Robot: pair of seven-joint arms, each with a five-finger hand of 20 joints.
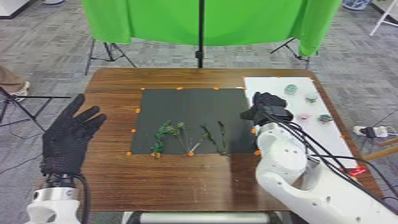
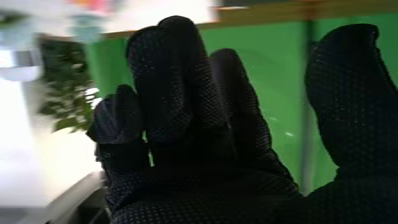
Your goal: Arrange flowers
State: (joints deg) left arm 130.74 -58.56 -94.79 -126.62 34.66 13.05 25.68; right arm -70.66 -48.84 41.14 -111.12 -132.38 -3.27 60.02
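at left, the black-gloved left hand (image 1: 67,140) is open, empty. thin green leafy stems (image 1: 161,136) lie lower centre on the square black mat (image 1: 182,102). right of centre, the black-gloved right hand (image 1: 268,107) holds nothing, fingers mostly straight. picking up seems underway; next calls for lowering and closing round a flower on the white board.

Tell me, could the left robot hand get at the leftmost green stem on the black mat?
Probably yes: the left robot hand is open, just left of the black mat, and nothing seems to stand between it and the leftmost green stem.
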